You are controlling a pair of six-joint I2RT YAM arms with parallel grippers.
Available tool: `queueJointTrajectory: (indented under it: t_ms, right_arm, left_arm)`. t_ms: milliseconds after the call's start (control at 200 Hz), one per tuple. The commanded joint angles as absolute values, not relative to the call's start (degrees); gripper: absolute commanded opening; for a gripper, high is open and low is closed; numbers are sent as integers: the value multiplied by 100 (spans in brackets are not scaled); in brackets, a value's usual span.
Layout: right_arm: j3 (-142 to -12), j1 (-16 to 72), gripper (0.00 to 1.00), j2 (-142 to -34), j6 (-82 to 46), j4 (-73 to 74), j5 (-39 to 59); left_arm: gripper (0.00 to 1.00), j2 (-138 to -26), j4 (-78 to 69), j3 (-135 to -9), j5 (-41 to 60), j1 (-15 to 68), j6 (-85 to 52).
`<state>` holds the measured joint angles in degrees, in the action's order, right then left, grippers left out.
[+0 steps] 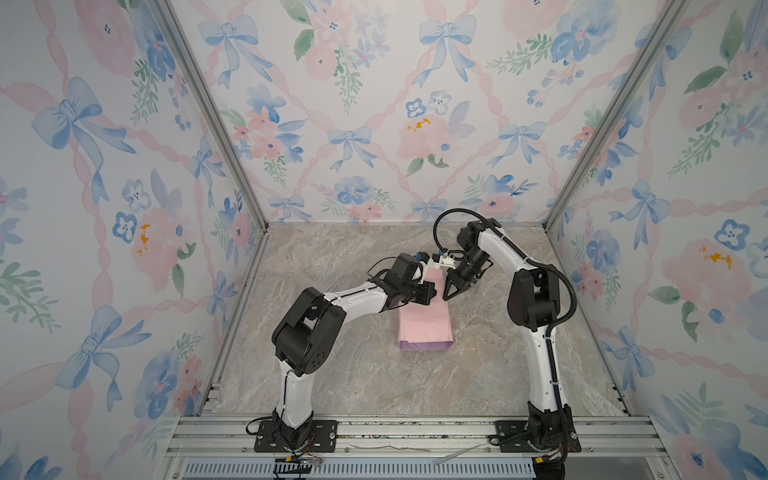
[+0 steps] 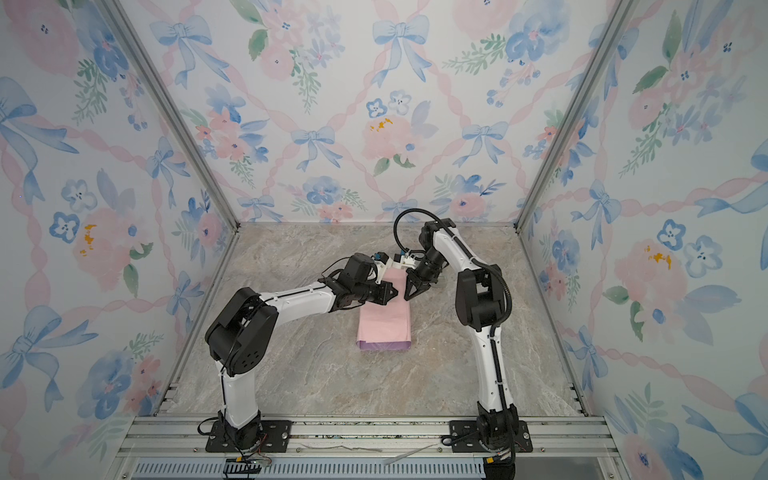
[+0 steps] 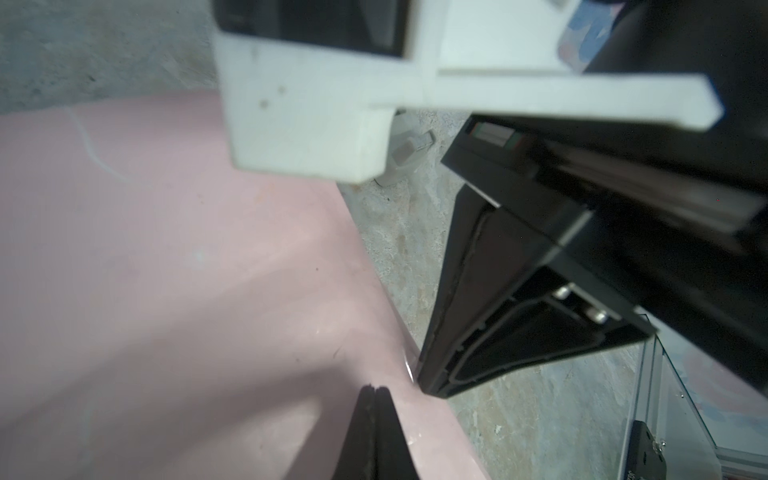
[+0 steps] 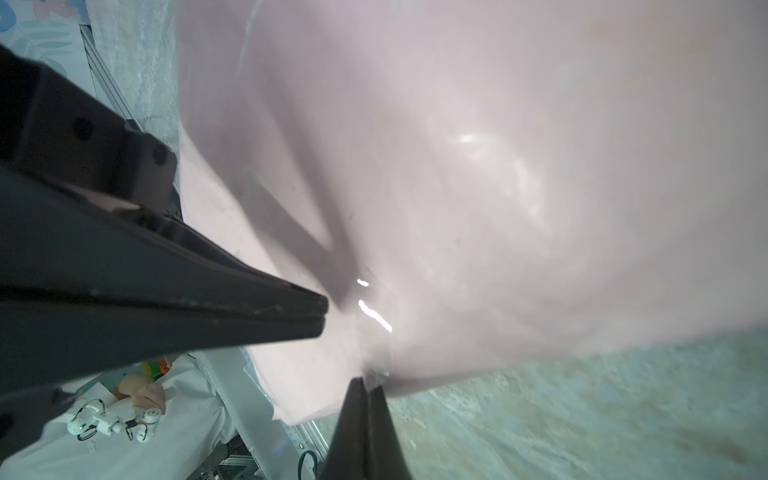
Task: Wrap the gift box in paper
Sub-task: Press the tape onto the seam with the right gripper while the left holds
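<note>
The paper [image 1: 424, 328] [image 2: 384, 324] lies folded into a flat oblong packet mid-table, pale pink side up with a lilac band along its near end. The gift box is hidden. My left gripper [image 1: 433, 293] [image 2: 395, 294] is shut, its tips low over the packet's far right part; the left wrist view shows them [image 3: 375, 389] closed above pink paper [image 3: 166, 270]. My right gripper [image 1: 445, 297] [image 2: 406, 298] is shut too, tips at the packet's right edge. In the right wrist view they [image 4: 366, 380] meet the paper [image 4: 498, 166] edge beside a shiny clear strip [image 4: 374, 318].
The marble table [image 1: 374, 374] is boxed in by floral walls with metal corner posts. A small beige object [image 3: 409, 149] sits on the table just beyond the paper's far edge. Aluminium rails [image 1: 415, 432] carrying both arm bases run along the front.
</note>
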<state>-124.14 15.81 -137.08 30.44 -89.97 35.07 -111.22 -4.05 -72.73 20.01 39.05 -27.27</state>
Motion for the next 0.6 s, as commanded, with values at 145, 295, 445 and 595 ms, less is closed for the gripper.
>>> queueJointTrajectory:
  t_ms: [145, 295, 445, 595]
  right_arm:
    - [-12479, 1591, 0, -13783, 2997, -9035, 3480]
    - [-12462, 1591, 0, -13773, 2995, -9026, 3482]
    - [-12441, 1591, 0, -13780, 2992, -9018, 3477]
    - [-12417, 1589, 0, -13766, 2984, -9009, 3476]
  left_arm:
    - [2, -11170, -707, -7476, 2161, 3943, -2805]
    - [2, -11309, -766, -7572, 2207, 3940, -2823]
    - [2, -11408, -876, -7641, 2235, 3949, -2859]
    - [2, -11565, -875, -7734, 2234, 3951, -2884]
